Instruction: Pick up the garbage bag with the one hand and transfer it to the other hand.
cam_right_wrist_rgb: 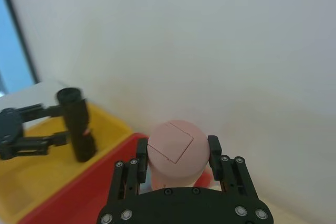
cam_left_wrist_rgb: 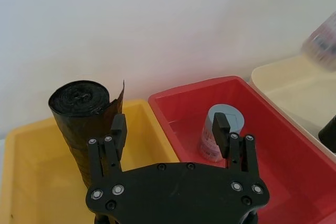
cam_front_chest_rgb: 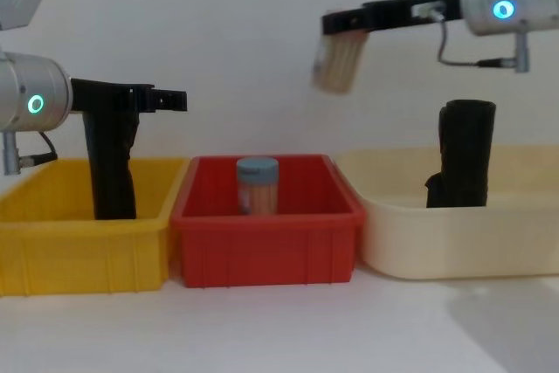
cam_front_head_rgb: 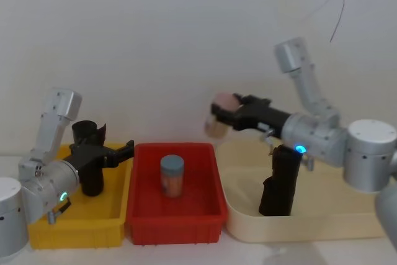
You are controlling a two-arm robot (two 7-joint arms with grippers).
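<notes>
The garbage bag [cam_front_head_rgb: 92, 169], a matte black roll with a loose flap at its top, stands upright in the yellow bin [cam_front_head_rgb: 43, 231]. My left gripper [cam_front_head_rgb: 115, 151], the green-ringed hand, hovers level with the roll's upper part, open. In the left wrist view the garbage bag [cam_left_wrist_rgb: 79, 121] sits just outside one finger [cam_left_wrist_rgb: 118, 129], and the left gripper [cam_left_wrist_rgb: 169, 127] holds nothing. My right gripper [cam_front_head_rgb: 220, 116], the blue-ringed hand, is raised above the red bin's right edge. That right gripper [cam_right_wrist_rgb: 176, 156] is shut on a pink-lidded jar [cam_right_wrist_rgb: 173, 153].
A red bin [cam_front_head_rgb: 177, 221] between the other two holds a blue-lidded jar [cam_front_head_rgb: 172, 175]. The cream tray [cam_front_head_rgb: 310, 231] on the right holds a second black roll [cam_front_head_rgb: 282, 181]. A white wall stands close behind all three containers.
</notes>
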